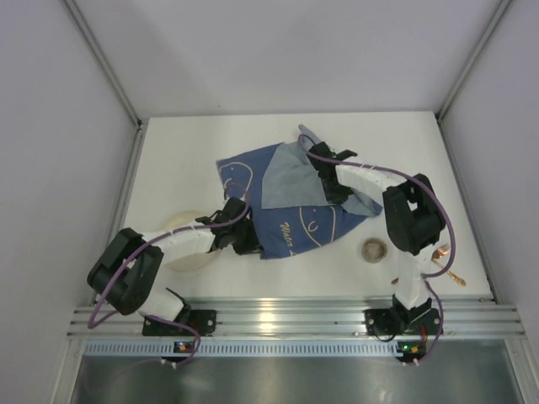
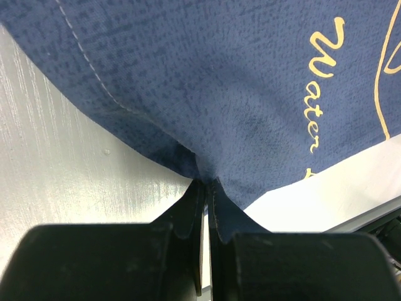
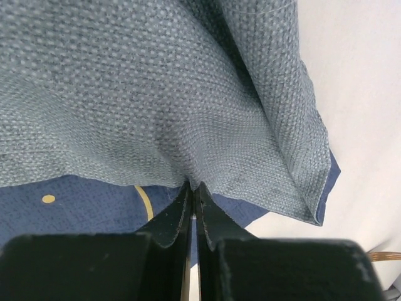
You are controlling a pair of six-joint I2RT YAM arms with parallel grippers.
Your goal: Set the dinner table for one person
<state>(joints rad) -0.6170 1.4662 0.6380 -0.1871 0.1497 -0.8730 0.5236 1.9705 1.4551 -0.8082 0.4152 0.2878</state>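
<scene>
The white surface [image 1: 194,139] is filling the floor of the cell between the pale walls, with a ribbed rail [image 1: 295,316] running along its near edge, where both arm bases are sitting. A blue cloth [image 1: 286,220] with pale line drawings and lettering is lying crumpled around the middle of the surface, tilted rather than square to the edges. Its far portion is folding over onto itself, showing a paler grey-blue underside.

The left claw [image 2: 205,185] is reaching in from the near left corner and is pinching the cloth's near left border. Its fingers are pressing together with a bunched fold of dark blue fabric trapped between the tips. Bare surface is showing on both sides of that fold.

The right claw [image 3: 193,188] is stretching toward the far edge and is gripping the folded-over part. Its tips are closing tightly on the paler fabric, which is puckering where they meet.

A cream plate [image 1: 179,221] is sitting toward the left edge, partly hidden under the left arm. A small round cup [image 1: 374,250] is standing just beside the cloth's near right corner. A copper utensil [image 1: 445,257] is lying near the near right corner, partly behind the right arm.
</scene>
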